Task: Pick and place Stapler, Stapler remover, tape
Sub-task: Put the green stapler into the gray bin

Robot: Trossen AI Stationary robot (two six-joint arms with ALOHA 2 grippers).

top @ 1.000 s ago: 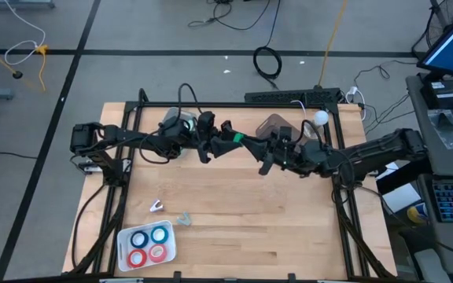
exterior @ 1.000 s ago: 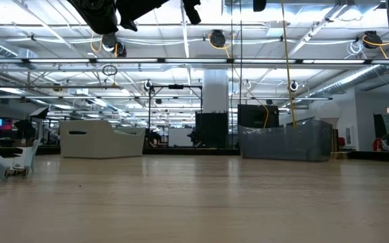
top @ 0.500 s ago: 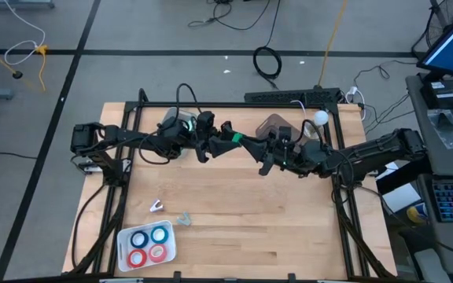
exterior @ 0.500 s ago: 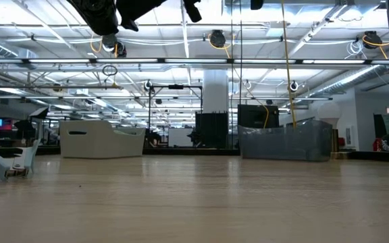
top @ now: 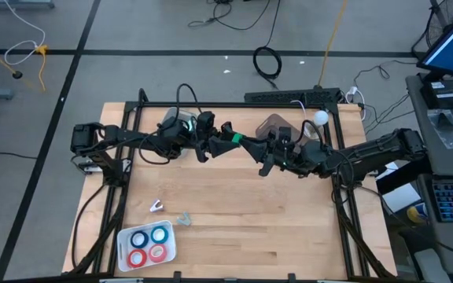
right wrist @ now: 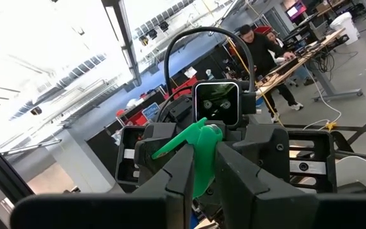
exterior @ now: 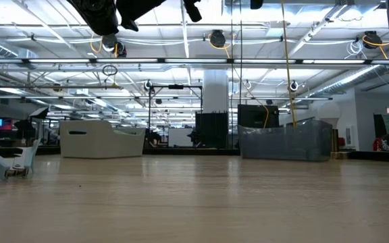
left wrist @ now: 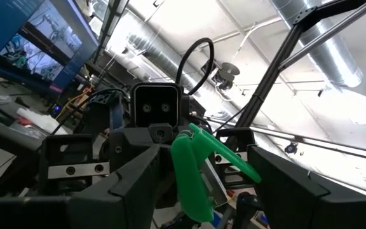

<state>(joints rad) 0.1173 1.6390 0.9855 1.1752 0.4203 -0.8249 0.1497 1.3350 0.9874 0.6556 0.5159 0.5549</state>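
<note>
High above the table's far half, both arms meet over a green stapler (top: pixel 230 141) remover. My right gripper (right wrist: pixel 205 151) is shut on it. My left gripper (left wrist: pixel 205 159) faces it from the table's left, open, with one finger on either side of the stapler (left wrist: pixel 192 175) remover; whether they touch it I cannot tell. A white stapler remover (top: pixel 157 206) lies on the wood near the front left. The tape, two blue and two red rolls (top: pixel 149 244), lies flat in a white tray (top: pixel 169 253) at the front left corner. My right gripper pinches the green stapler remover's end nearest to it (right wrist: pixel 201 168) between its two fingers. The fingers come about level from the table's right. The green stapler remover is lifted clear of the table, and its free end reaches toward my left gripper.
A small grey piece (top: pixel 184 218) lies beside the white stapler remover. Black frame rails (top: pixel 344 212) run along the table's left and right sides. Bare wood (top: pixel 266 220) fills the middle and front right. A person (right wrist: pixel 259 48) sits at a desk in the room far off.
</note>
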